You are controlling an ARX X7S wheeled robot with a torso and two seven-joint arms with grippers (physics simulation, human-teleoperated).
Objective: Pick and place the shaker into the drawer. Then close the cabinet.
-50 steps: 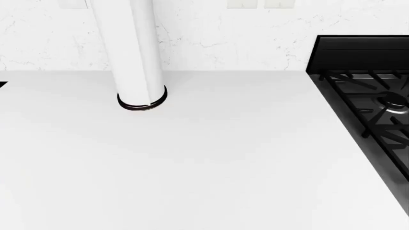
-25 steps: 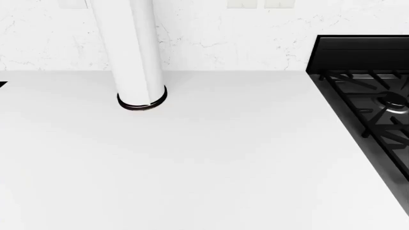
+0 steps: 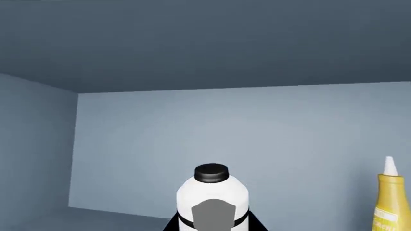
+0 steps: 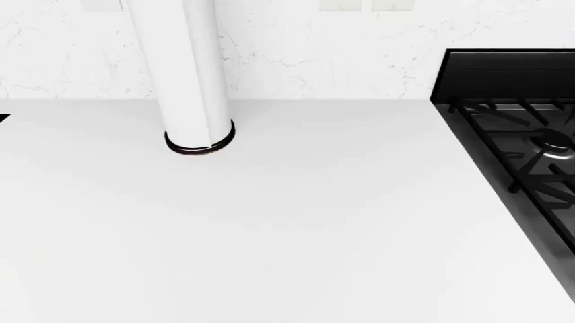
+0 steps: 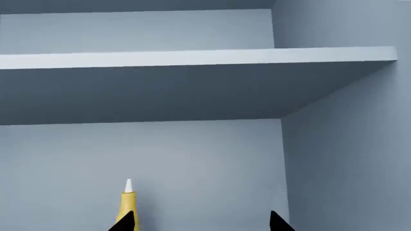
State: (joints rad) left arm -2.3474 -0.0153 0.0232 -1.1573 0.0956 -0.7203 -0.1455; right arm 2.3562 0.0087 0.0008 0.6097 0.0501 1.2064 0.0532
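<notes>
The shaker (image 3: 212,192) is a white bottle with a black cap and a grey label. In the left wrist view it stands inside a blue-grey cabinet. My left gripper (image 3: 213,228) has its black fingertips pressed against both sides of the shaker's body. My right gripper (image 5: 200,224) is open and empty, its two black tips set wide apart, with one tip beside a yellow squeeze bottle (image 5: 128,207). The drawer is out of view. Neither gripper shows in the head view.
The yellow bottle also shows in the left wrist view (image 3: 391,202), to the shaker's side. A cabinet shelf (image 5: 192,58) runs above my right gripper and a side wall (image 5: 347,159) is close by. The head view shows a white counter (image 4: 314,229), a white paper towel roll and a black stove (image 4: 530,148).
</notes>
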